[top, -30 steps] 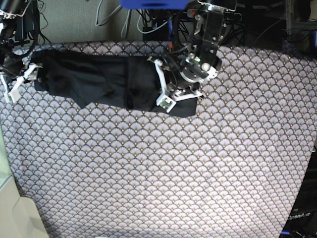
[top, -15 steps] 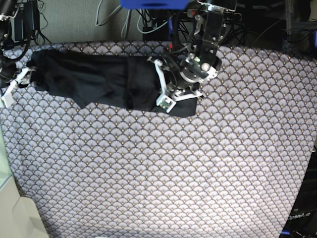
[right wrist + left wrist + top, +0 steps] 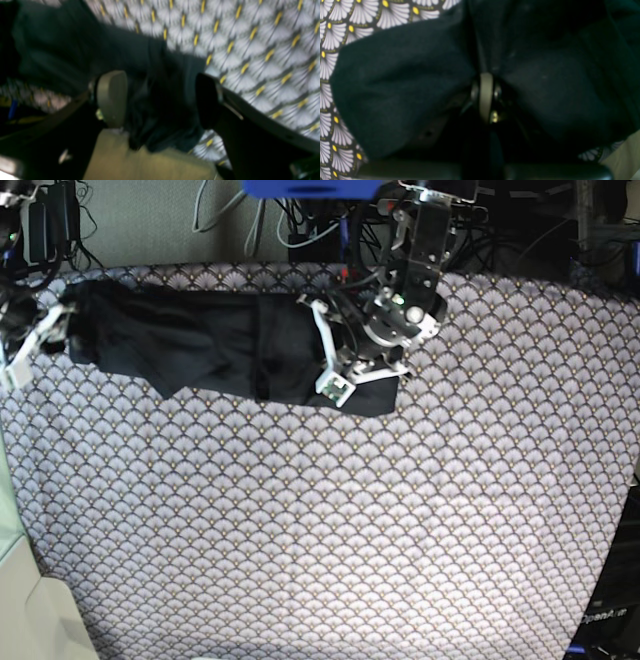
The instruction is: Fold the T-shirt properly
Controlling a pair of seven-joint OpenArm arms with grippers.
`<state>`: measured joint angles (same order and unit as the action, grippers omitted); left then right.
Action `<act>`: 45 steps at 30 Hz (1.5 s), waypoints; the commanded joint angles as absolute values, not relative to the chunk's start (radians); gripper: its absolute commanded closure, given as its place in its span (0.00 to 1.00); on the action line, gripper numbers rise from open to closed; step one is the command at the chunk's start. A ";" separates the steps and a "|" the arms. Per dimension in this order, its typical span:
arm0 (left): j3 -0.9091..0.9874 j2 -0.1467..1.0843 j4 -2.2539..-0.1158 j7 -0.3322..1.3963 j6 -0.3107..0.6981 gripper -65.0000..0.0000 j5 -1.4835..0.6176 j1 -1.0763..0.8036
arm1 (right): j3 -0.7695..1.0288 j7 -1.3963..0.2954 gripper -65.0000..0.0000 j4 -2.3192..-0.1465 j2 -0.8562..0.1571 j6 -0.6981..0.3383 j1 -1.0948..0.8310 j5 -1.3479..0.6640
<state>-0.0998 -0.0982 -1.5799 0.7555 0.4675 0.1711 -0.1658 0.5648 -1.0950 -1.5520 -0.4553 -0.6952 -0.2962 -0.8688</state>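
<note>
T-shirt (image 3: 220,345) between both tools, left tool (image 3: 486,82) pinching.

Even, diffuse light in base view; barrel distortion at edges. Right wrist view motion-blurred, streaking scallop-patterned white-grey tablecloth (image 3: 262,42). Left wrist view dim, soft-focused across plain charcoal-black cotton T-shirt (image 3: 402,82).

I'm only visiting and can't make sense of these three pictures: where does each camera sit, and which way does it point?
Base: mounted high, looking down on the patterned tablecloth; both arms show.
Left wrist: on the left gripper, looking along its shut jaws, which pinch the T-shirt.
Right wrist: on the right gripper, looking past open jaws either side of the fabric.
Shared: all three views show the T-shirt and tablecloth.
</note>
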 commanded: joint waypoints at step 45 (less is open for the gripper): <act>-0.097 -0.097 -1.596 0.783 0.463 1.00 0.191 -0.170 | 0.567 -0.915 0.32 -1.366 -0.427 -0.698 -0.254 -0.690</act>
